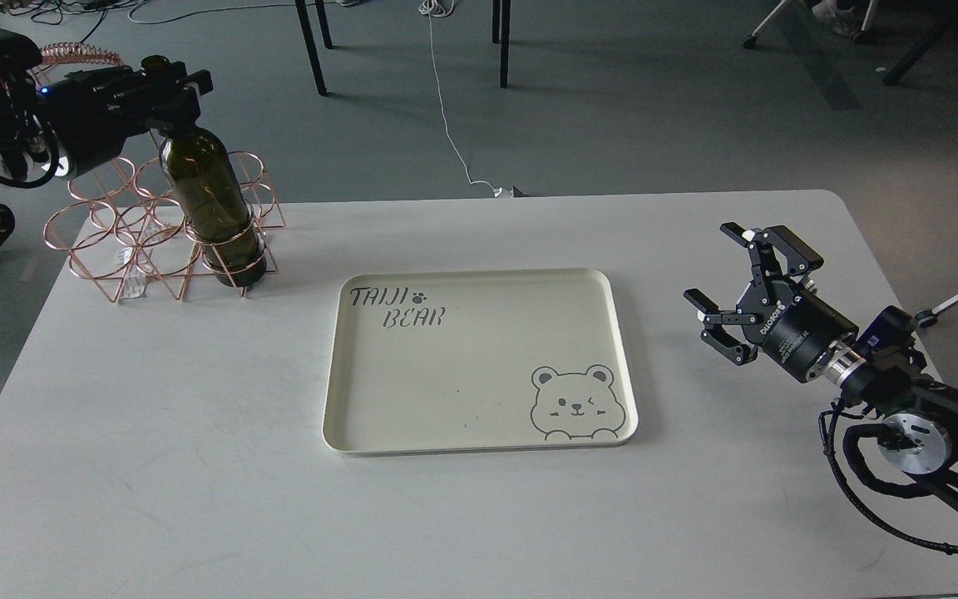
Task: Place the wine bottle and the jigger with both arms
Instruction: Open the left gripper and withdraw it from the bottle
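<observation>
While the right tool [737, 287] gapes empty, the left tool [173, 87] clamps the wine bottle [211, 208].

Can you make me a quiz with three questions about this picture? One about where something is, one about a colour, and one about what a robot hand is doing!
1. Where is the wine bottle?
A. In the copper wire rack
B. On the tray
C. Lying flat on the table

2. What colour is the tray?
A. Red
B. Cream
C. Blue

3. What is the right gripper doing?
A. Holding a cup
B. Pressing on the tray
C. Open and holding nothing

Answers:
1. A, the bottle stands upright inside a ring of the rack, with the left gripper at its neck.
2. B, the tray is pale cream with a bear drawing.
3. C, its fingers are spread apart with nothing between them, beside the tray.
</observation>
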